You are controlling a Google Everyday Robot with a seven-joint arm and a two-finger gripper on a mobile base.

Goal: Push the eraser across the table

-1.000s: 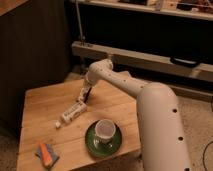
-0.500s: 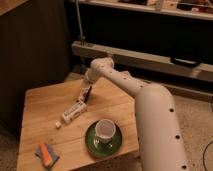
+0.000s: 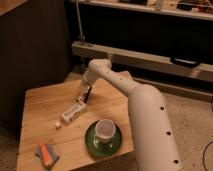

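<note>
Barely anything has moved in the past second: arm reaches low over tabletop, tool (open or closed, cannot tell) planted at the far end of the eraser near the tabletop's middle, apparently placed there to shove it toward the near edge.

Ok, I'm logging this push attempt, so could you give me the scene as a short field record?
table: light wood planks
end effector: low over mid-table, right by the eraser
eraser: flat, beside the tube's end
tube: white, lying diagonally
cup: white, upright on plate
plate: green, front edge
pad: orange and grey, front corner
</note>
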